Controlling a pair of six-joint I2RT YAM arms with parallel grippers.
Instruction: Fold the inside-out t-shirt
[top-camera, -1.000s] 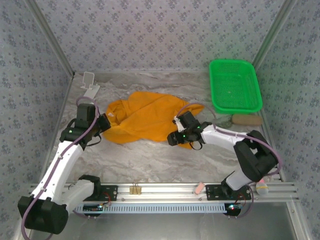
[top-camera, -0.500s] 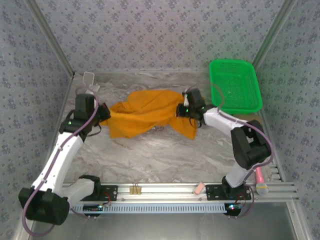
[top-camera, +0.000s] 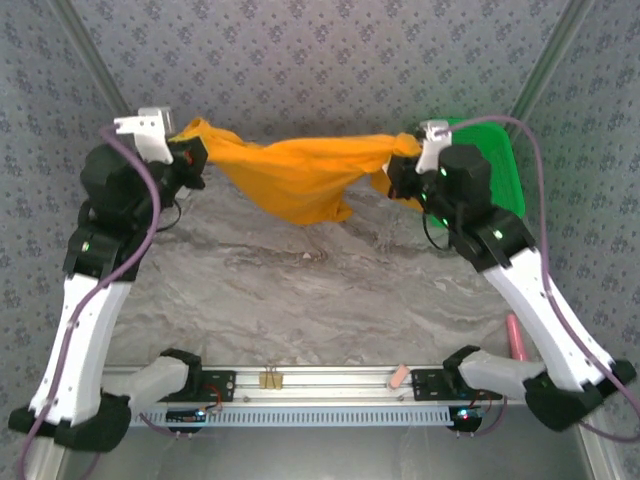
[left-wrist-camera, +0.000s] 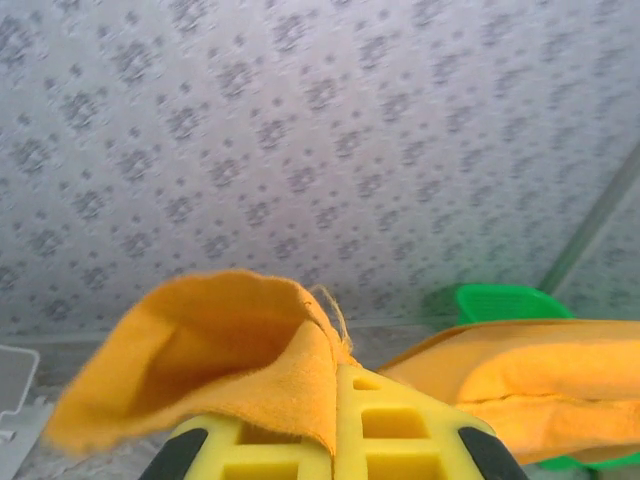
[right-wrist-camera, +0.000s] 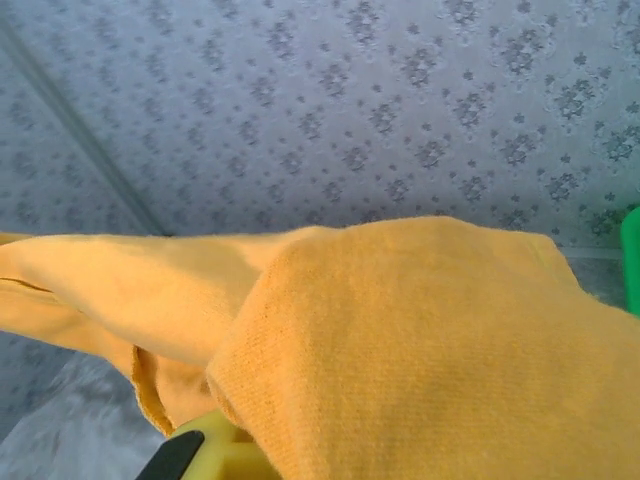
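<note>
Left wrist view has my left hand (left-wrist-camera: 335, 435) at the bottom edge. Its yellow fingers (left-wrist-camera: 400, 430) are clenched on a fold of the t-shirt (left-wrist-camera: 240, 340). Orange cloth drapes over one finger, and a frayed seam edge stands up where the two meet. From there the shirt runs off to my right as a thick, doubled band, with the green basket (left-wrist-camera: 500, 300) low behind it.

Through the right wrist camera, my right hand (right-wrist-camera: 235, 455) is almost buried. A yellow finger (right-wrist-camera: 215, 450) peeks out under a heavy lobe of orange fabric (right-wrist-camera: 420, 340). That hand is clamped tight on the cloth too, and the rest of the shirt stretches away toward my left.

From the top external camera, my left hand (top-camera: 190, 160) and right hand (top-camera: 402, 175) are both raised high, well apart, near the back of the enclosure. The t-shirt (top-camera: 300, 175) hangs between them, clear of the surface (top-camera: 300, 290). Its upper edge is pulled into a shallow sag and the bunched middle droops below it in wrinkled folds. I cannot tell which part of the shirt each hand holds.

The green basket (top-camera: 508, 165) sits at the far right, partly behind my right arm. A pink object (top-camera: 516, 335) lies near the right edge of the surface.
</note>
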